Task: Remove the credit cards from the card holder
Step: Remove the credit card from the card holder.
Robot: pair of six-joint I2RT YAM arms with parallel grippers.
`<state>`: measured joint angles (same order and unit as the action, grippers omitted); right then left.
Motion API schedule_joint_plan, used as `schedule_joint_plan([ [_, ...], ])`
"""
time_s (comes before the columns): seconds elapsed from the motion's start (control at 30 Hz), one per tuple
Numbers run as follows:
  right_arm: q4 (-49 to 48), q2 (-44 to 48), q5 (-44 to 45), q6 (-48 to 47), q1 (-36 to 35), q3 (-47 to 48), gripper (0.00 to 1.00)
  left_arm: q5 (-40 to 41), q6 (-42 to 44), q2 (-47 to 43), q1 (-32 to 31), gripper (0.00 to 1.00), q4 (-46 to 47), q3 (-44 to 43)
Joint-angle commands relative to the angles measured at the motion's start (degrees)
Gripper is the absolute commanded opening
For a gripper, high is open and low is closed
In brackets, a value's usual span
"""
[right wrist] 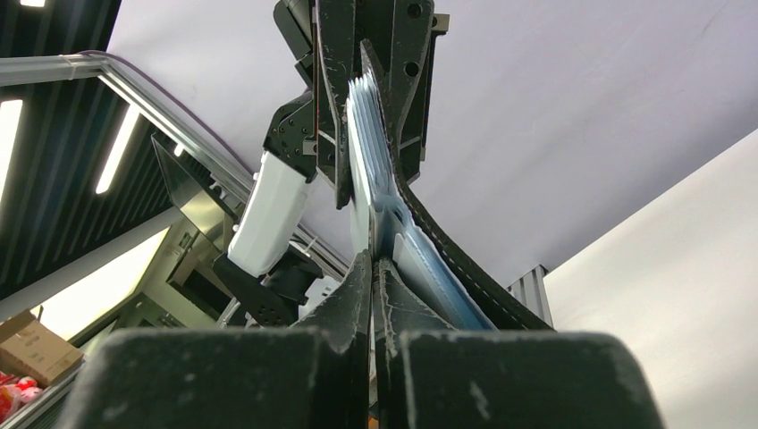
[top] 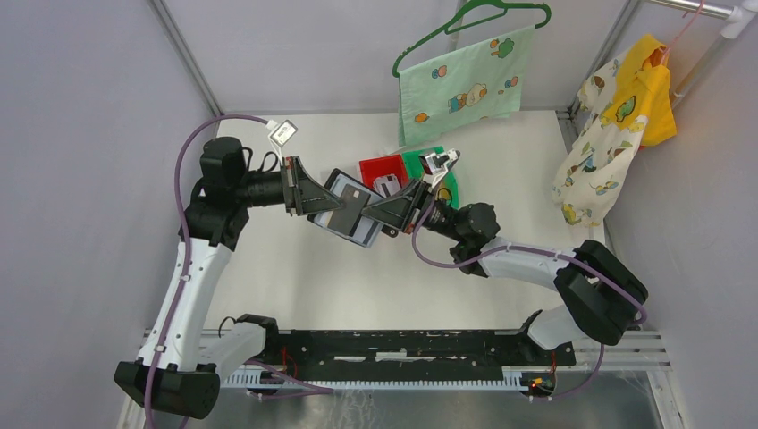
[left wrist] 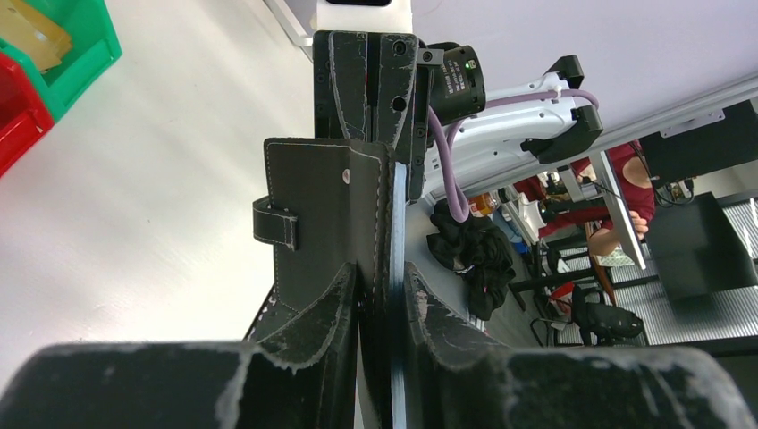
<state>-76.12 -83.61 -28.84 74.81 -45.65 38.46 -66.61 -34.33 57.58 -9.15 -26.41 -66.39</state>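
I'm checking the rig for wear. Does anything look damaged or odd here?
Yes: the fingers of the left gripper are frayed, whitish along torn edges; those of the right gripper look the same. The card holder, clamped between both, looks intact.

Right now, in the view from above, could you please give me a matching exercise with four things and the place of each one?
1 card holder
2 red bin
3 green cloth
4 yellow garment

A on a green hanger
B hangs at the far right
C between the left gripper and right gripper
D on the table, beside the green bin

Pairs: 1-C, 2-D, 3-A, 4-B
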Motion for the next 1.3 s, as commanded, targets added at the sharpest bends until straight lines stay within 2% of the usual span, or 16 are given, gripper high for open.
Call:
schedule_joint_plan([
  [0.0,0.4,0.5,-1.7,0.0,0.2,-2.1,0.00,-4.1,-3.6,-1.9,0.0,0.23,6.6,-2.0],
  [0.1,-0.2,0.5,-1.4,0.1,0.1,-2.8,0.00,-4.0,-3.6,-1.9,0.1,0.26,6.6,-2.4],
  [0.23,-0.9,0.4,-1.0,0.5,0.2,-3.0,0.00,-4.1,-3.5,-1.9,0.0,0.26,6.6,-2.3],
  [0.43,-1.3,0.3,-0.9,0.6,0.0,-2.8,0.00,-4.2,-3.4,-2.1,0.1,0.14,6.7,-1.8],
  [0.47,-1.3,0.2,-1.0,0.7,0.0,-2.5,0.03,-4.2,-3.4,-2.1,0.1,0.11,6.7,-1.8],
  [0.53,-1.6,-0.1,-1.1,1.0,-0.2,-1.8,0.18,-3.7,-3.2,-2.1,0.0,0.03,6.4,-1.7],
  [0.63,-3.4,-0.9,-1.5,2.2,-0.7,-0.8,0.41,-2.7,-1.4,-1.8,0.1,0.02,4.3,-2.3],
  [0.73,-4.1,-1.8,-1.9,2.6,-1.2,0.2,0.48,-2.0,0.6,-1.3,0.0,0.02,2.1,-2.8],
  [1.07,-7.7,-3.3,-3.2,4.9,-1.6,3.1,0.49,-0.8,2.7,-1.1,0.1,0.02,-0.3,-3.0],
  [1.27,-6.0,-1.8,-3.9,3.5,-1.6,3.3,0.51,-0.1,4.9,-0.6,0.1,0.02,-2.6,-3.6],
])
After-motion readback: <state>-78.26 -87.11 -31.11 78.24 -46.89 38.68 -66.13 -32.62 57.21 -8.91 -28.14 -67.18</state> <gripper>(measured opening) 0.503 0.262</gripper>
